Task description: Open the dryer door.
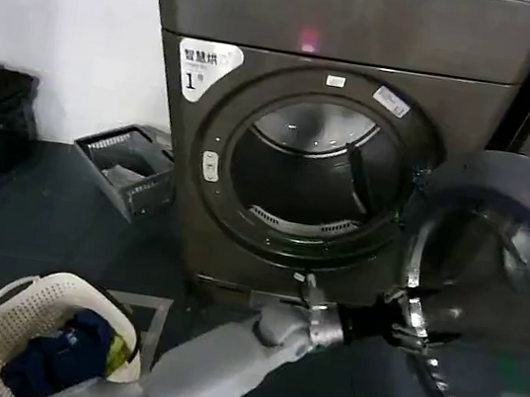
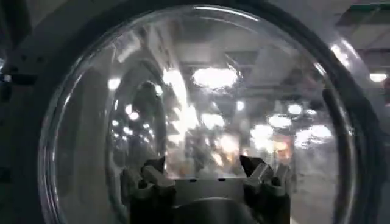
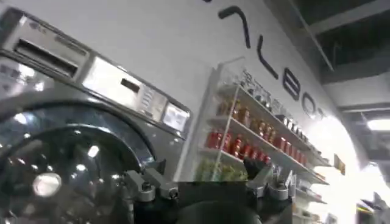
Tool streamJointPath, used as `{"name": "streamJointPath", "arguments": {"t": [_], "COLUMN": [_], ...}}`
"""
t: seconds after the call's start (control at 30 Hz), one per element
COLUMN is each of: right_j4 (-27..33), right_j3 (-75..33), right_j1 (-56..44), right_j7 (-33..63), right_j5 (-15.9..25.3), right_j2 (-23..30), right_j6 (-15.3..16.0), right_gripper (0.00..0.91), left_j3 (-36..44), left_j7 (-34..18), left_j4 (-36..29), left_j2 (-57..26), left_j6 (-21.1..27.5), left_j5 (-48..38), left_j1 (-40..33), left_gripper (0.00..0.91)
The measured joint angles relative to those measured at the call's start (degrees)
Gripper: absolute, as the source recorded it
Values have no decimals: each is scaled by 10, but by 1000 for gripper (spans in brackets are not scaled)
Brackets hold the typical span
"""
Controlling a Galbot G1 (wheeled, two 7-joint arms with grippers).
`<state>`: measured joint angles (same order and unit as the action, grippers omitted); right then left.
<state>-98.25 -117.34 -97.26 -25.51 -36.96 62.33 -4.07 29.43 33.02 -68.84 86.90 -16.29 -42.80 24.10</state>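
the dryer door point(image 1: 488, 312) hangs swung open at the dryer's point(image 1: 350, 32) right front edge. the left gripper point(image 1: 404, 324) sits against its inner rim, jaws spread, glass just ahead. right gripper point(image 3: 207, 182) jaws spread, holding nothing.

A laundrette-like showroom — numbered machines point(image 1: 334, 139), stocked shelves point(image 3: 262, 134), laundry basket point(image 1: 45, 335).

A white sticker point(image 1: 206, 67) at the top left corner of the dryer point(image 1: 350, 32) front shows a big "1" under small signs too small to read. The wall point(image 3: 183, 55) has big dark letters "ALBOT" point(image 3: 268, 61).
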Motion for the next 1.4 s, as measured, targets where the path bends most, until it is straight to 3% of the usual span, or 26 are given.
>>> {"name": "streamJointPath", "arguments": {"t": [0.27,0.6,1.07,1.23,1.4], "right_j4": [10,6,5,6,1], "right_j3": [-29,-35,-28,-25,-20], "right_j1": [-9,-13,-12,-11,-9], "right_j7": [54,52,50,49,49], "right_j5": [18,15,16,16,16], "right_j2": [-4,1,5,6,7], "right_j6": [16,9,-1,-4,-7], "right_gripper": [907,907,907,907,907], "left_j3": [10,12,13,13,13], "left_j7": [-29,-84,-82,-90,-144], "left_j4": [43,99,138,123,109], "left_j2": [46,53,53,53,53], "left_j6": [-15,-25,-61,-94,-160], "left_j5": [31,80,96,100,88], "left_j1": [-12,-27,-46,-33,-22], "left_gripper": [907,907,907,907,907]}}
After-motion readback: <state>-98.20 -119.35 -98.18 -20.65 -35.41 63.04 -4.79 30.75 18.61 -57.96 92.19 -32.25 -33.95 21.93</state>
